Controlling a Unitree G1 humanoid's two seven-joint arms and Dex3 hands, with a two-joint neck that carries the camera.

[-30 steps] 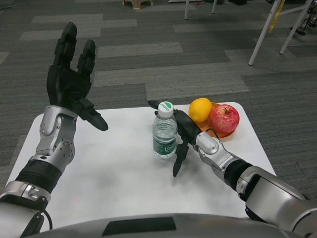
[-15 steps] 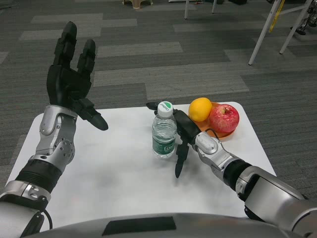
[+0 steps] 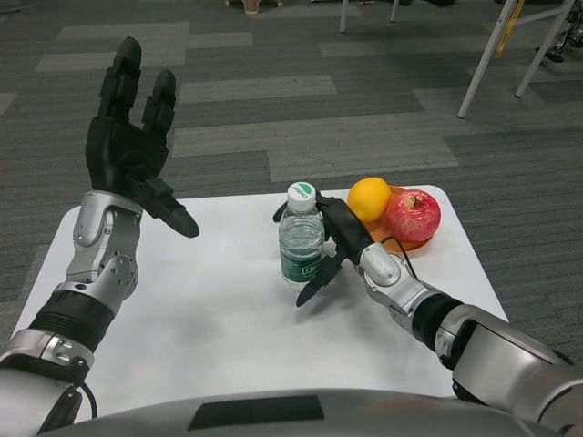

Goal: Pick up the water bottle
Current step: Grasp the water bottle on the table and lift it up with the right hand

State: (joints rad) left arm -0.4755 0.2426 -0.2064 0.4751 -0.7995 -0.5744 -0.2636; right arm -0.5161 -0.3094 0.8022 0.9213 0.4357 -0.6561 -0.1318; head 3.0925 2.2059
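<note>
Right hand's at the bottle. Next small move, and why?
Probably close the right hand around the water bottle before any lift. Its fingers curve in front of and behind the bottle but don't look clamped on it, and the bottle stands upright on the table. The left hand is raised, clear.

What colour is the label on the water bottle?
Green, wrapped around the clear water bottle; it shows in the head view.

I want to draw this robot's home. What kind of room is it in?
Probably an office or lab hall, not a home: grey striped carpet all around, white stand legs at the back, and one small white table.
</note>
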